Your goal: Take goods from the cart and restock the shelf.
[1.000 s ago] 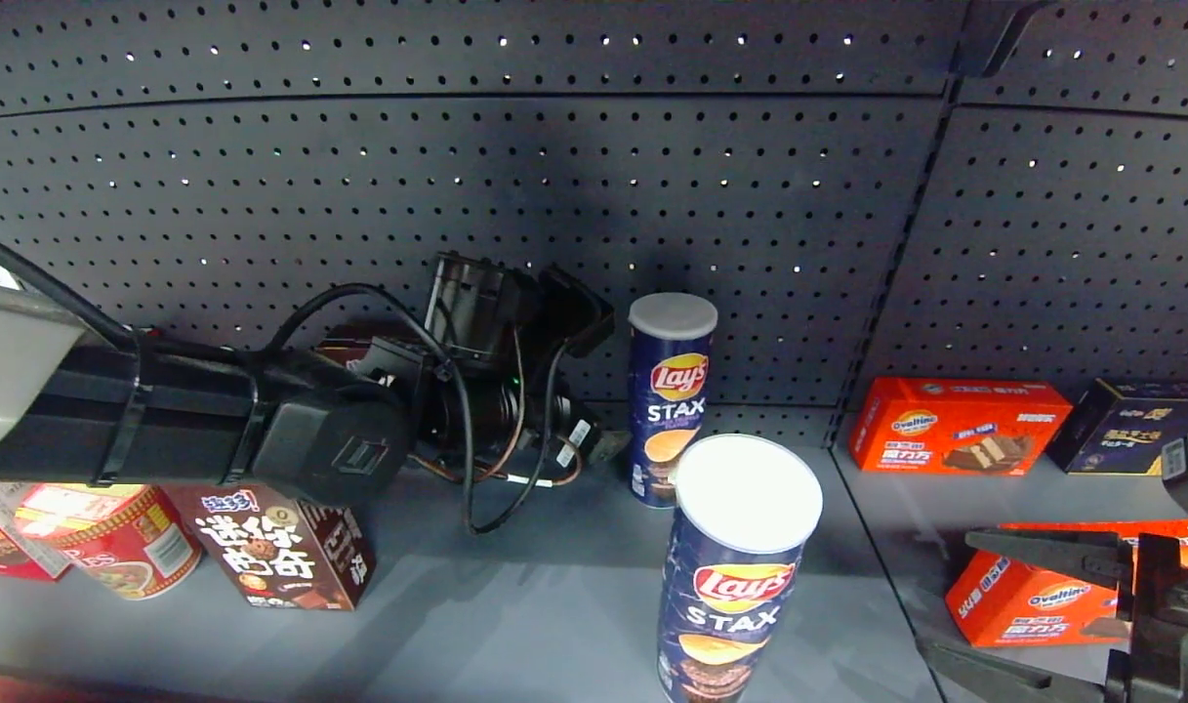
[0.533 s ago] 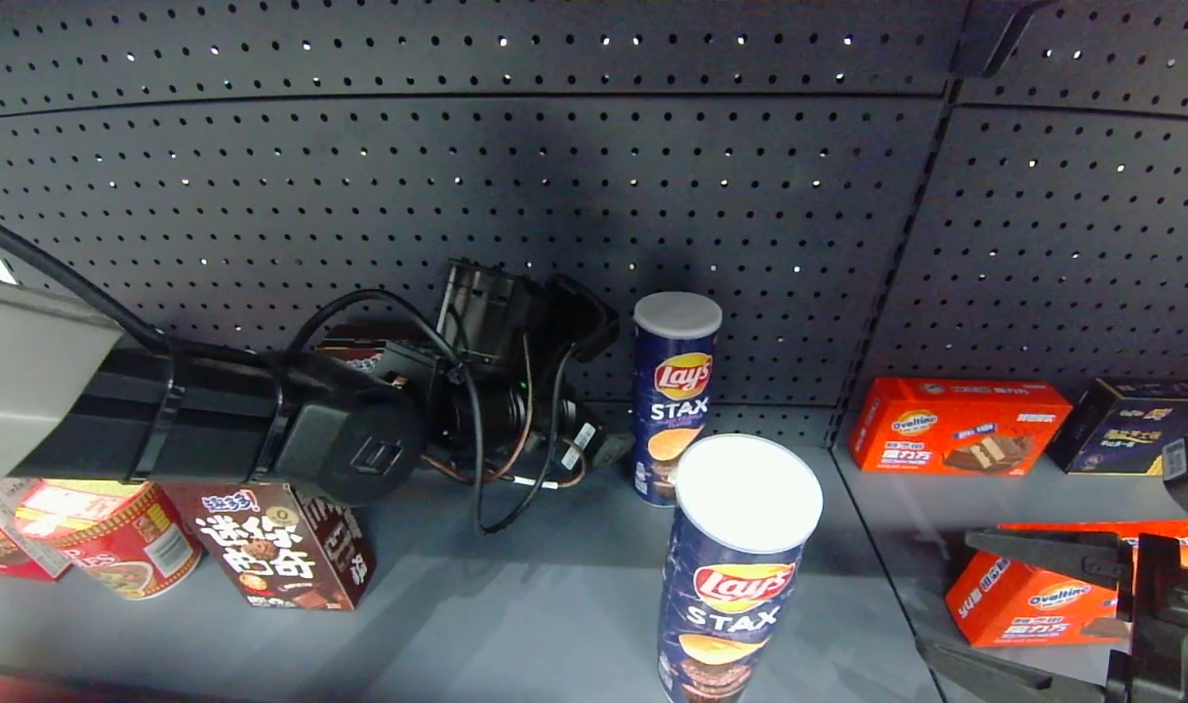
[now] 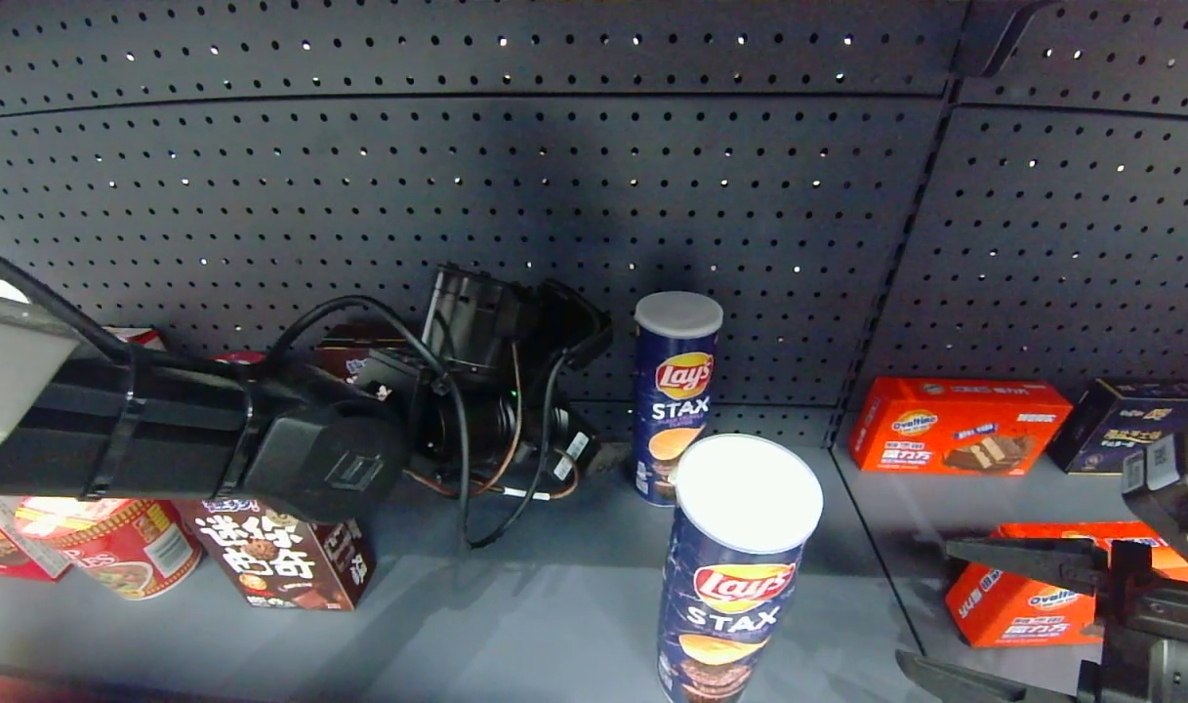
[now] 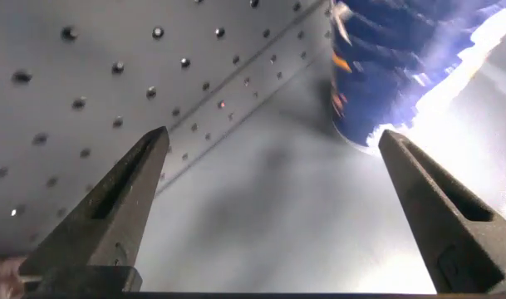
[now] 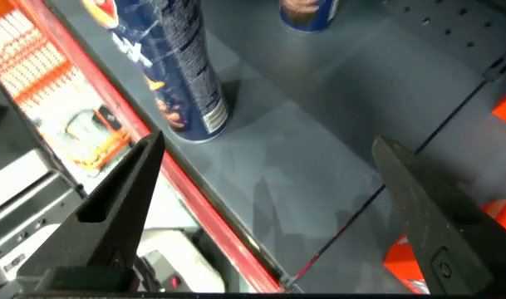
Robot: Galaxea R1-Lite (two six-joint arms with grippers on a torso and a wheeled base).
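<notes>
left gripper (image 4: 273, 137) eases back from rear can (image 3: 675, 391), spread and empty, right gripper (image 5: 267, 145) likewise; placing looks done, next pull clear and fetch more.

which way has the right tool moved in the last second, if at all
Yes: the right tool slid slightly left against the front orange box, toward the near chip can.

We log the left arm (image 3: 164, 430) stretched low from the left end of the shelf (image 3: 515, 605) toward its back edge, with the wrist (image 3: 476, 391) close to the back panel. On the left gripper (image 4: 273, 137) the fingers (image 4: 111, 208) are spread wide, nothing between them. We find the right gripper (image 3: 930, 605) at the shelf's front right corner, above the front edge. Its fingers (image 5: 120, 208) stand wide apart and empty.
</notes>
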